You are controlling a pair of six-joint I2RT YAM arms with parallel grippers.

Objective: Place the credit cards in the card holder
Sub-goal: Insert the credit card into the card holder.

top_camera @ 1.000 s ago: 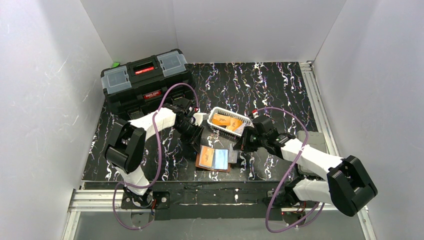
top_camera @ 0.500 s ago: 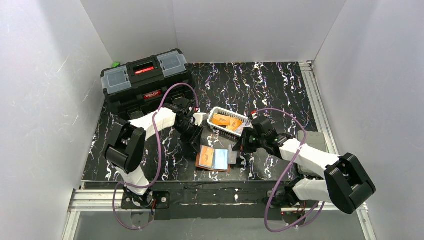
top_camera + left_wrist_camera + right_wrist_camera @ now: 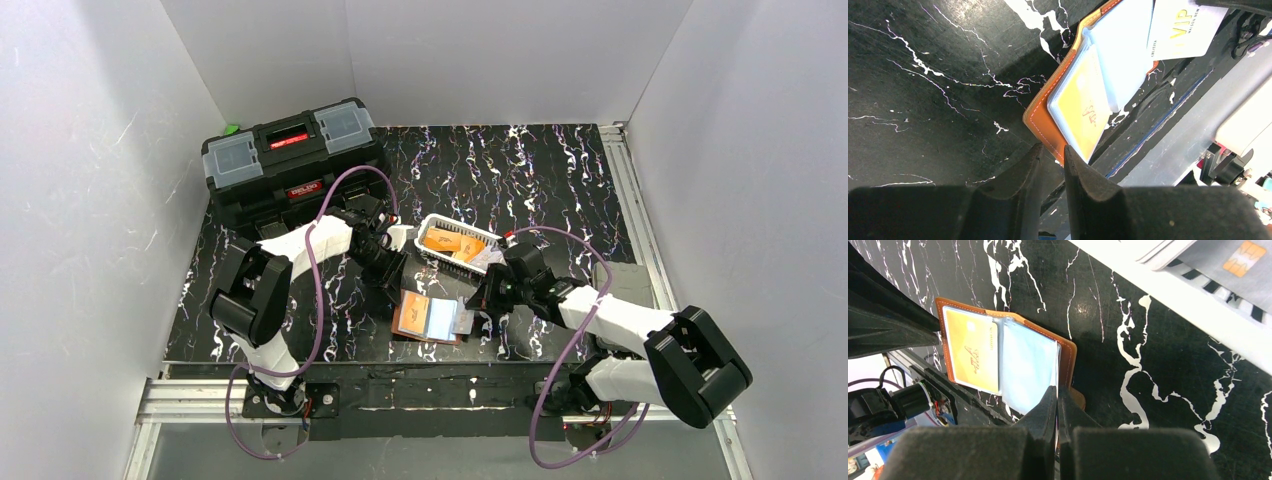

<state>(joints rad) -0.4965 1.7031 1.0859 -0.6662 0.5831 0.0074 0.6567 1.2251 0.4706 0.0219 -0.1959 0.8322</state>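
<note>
Your right gripper (image 3: 1056, 392), pinched on a whitish VIP card (image 3: 1184, 24), hangs just off the open brown card holder (image 3: 1066, 357), whose long axis runs across its reach. The empty clear sleeve (image 3: 1028, 365) lies nearest, a gold card (image 3: 972, 352) beyond. Your left gripper (image 3: 1050, 150), narrowly parted and seemingly empty, guards the far corner.

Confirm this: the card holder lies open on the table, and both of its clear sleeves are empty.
Wrong on the sleeves. The card holder lies open on the table, but one clear sleeve holds a gold card; the right wrist view shows it.
</note>
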